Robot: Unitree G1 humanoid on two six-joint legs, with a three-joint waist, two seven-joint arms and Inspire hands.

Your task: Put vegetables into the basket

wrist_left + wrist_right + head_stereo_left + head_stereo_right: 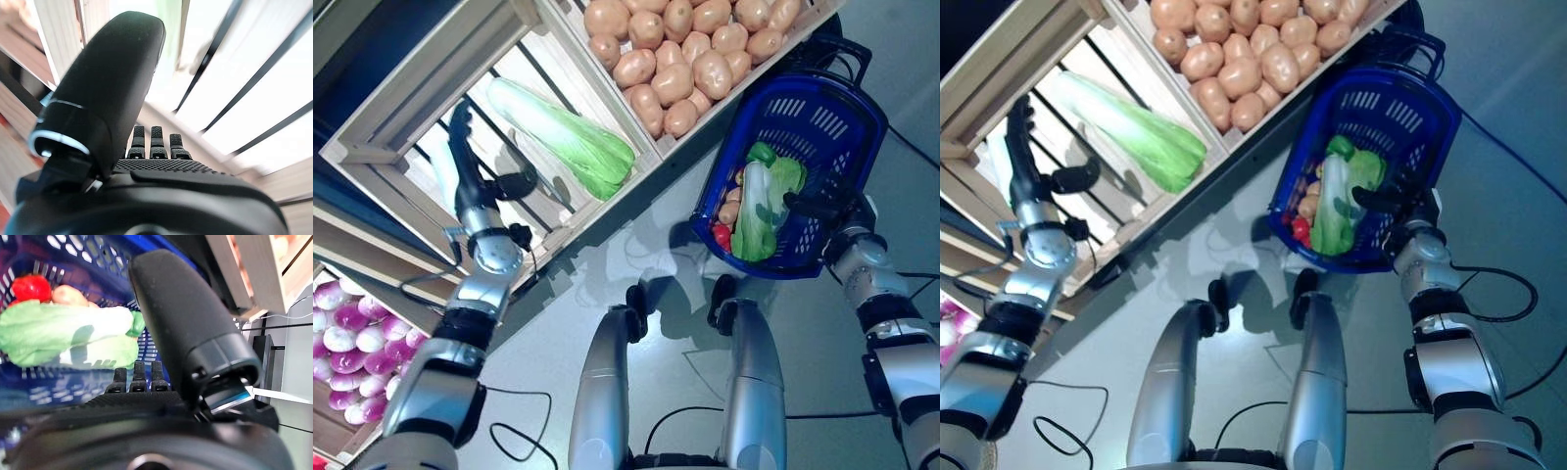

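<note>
- Your left hand (470, 171) reaches into the slatted crate (401, 117), fingers straight and holding nothing.
- Beside it you have a napa cabbage (563, 137) lying in that crate (potatoes (680, 54) fill the next one).
- Your right hand (822, 208) hovers open at the blue basket (832, 127), which already holds cabbage, potatoes and something red.
</note>
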